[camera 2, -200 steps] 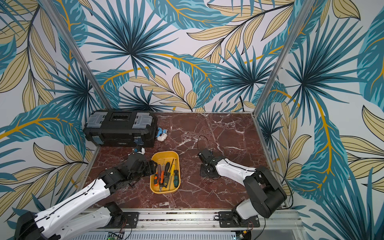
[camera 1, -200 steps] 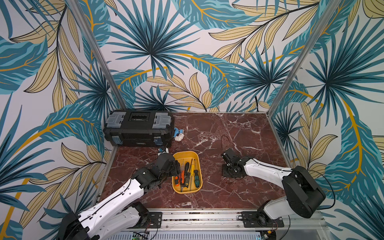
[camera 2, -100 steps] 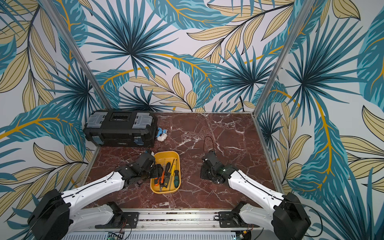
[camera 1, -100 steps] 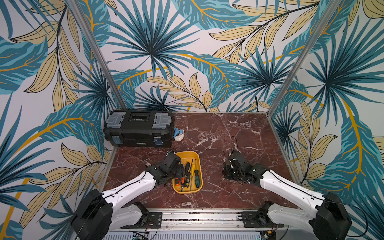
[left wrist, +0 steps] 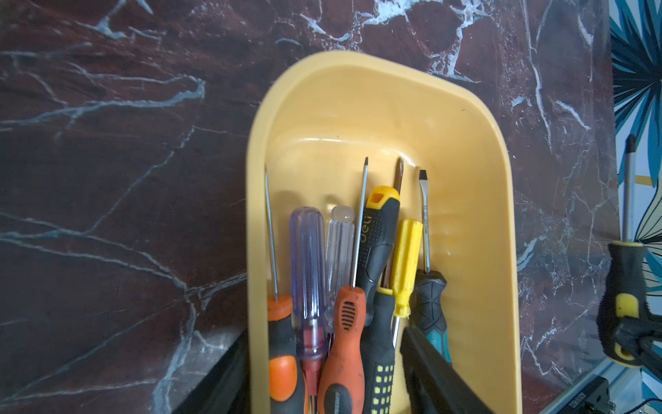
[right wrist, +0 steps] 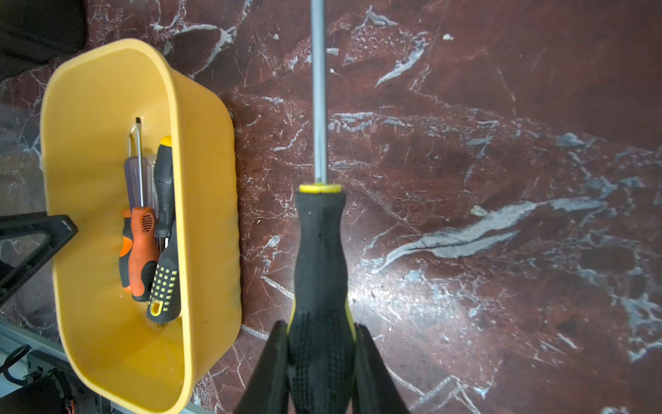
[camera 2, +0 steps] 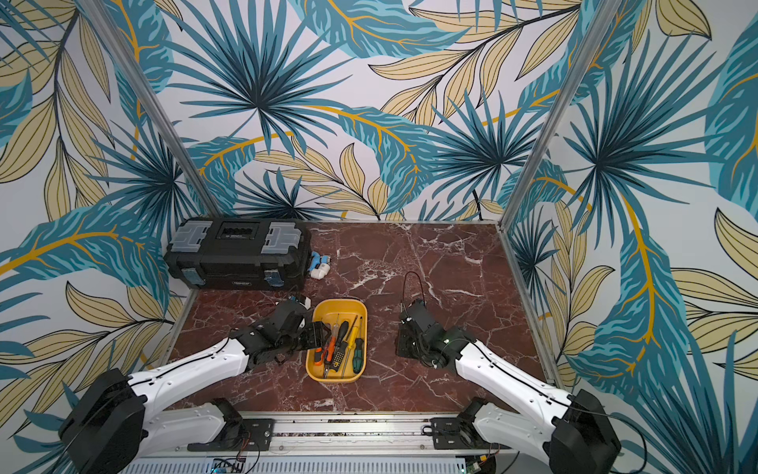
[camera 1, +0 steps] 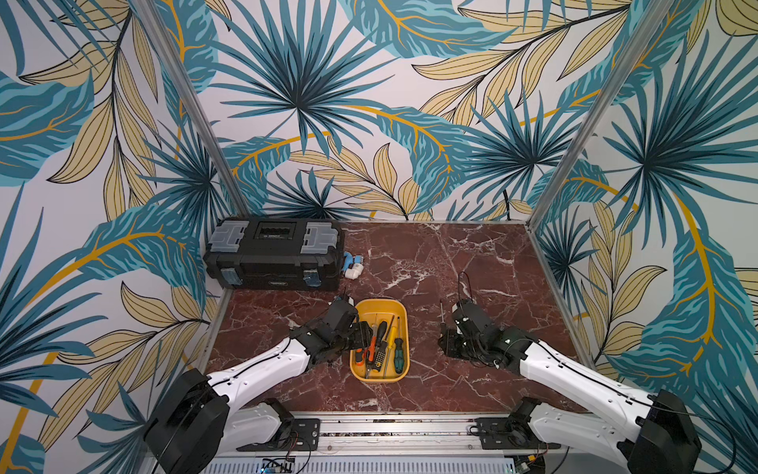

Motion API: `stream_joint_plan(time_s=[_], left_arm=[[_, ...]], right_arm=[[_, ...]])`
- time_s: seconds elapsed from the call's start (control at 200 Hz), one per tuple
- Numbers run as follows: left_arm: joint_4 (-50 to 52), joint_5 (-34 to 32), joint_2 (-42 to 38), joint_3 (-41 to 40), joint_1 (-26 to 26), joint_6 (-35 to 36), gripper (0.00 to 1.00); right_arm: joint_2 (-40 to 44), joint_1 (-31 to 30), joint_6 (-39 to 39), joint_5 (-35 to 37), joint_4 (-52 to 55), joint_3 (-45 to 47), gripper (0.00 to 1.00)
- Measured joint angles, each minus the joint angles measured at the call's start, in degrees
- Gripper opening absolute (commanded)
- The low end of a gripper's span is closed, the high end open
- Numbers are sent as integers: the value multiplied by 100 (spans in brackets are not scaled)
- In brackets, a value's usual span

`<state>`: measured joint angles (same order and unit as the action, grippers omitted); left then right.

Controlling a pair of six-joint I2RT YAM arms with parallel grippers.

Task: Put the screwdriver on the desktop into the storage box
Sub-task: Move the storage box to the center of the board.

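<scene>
Attention is needed for one relation only: how the storage box (camera 1: 381,305) lies from the right claw (right wrist: 320,328). The screwdriver (right wrist: 318,251), black with yellow marks, is held by this claw at the thick end of its handle, the jaws being pressed on both sides of it. Its steel shaft is pointed away from the arm, toward the far edge of the bench (camera 1: 471,254). The tool is lifted clear of the bench.

The box is placed near the front edge, about midway between the left and right edges, and so it is found on the left-edge side of the held screwdriver, near it but apart. In both top views the long axis of the box is seen to run from the front edge to the far edge, almost parallel to the shaft. It is therefore judged that a sideways carry toward the left edge is called for, with little or no turning of the wrist.

The left claw (left wrist: 324,329) is spread wide at the box, one finger outside its wall and one inside; nothing is seen clamped by it. Other screwdrivers (left wrist: 344,322) are laid over much of the box floor, so it is expected that the held one must be set down beside or upon them.
</scene>
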<state>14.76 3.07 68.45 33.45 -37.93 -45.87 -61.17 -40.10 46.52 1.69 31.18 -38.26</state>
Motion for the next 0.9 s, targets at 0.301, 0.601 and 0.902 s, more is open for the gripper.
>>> stream_joint_plan(time_s=[0.301,0.601,0.902], left_arm=[[748,-396,-1088,24,0,-313,65],[-328,680,-2328,179,-26,-494,70],[-2951,2179,-2177,-302,-68,-1163,73]], right_arm=[[243,-833,-140,-116,-280,-251,0],[544,-1060,7,-1303,-2260,-94,0],[476,-1069,715,-2155,-4135,136,0]])
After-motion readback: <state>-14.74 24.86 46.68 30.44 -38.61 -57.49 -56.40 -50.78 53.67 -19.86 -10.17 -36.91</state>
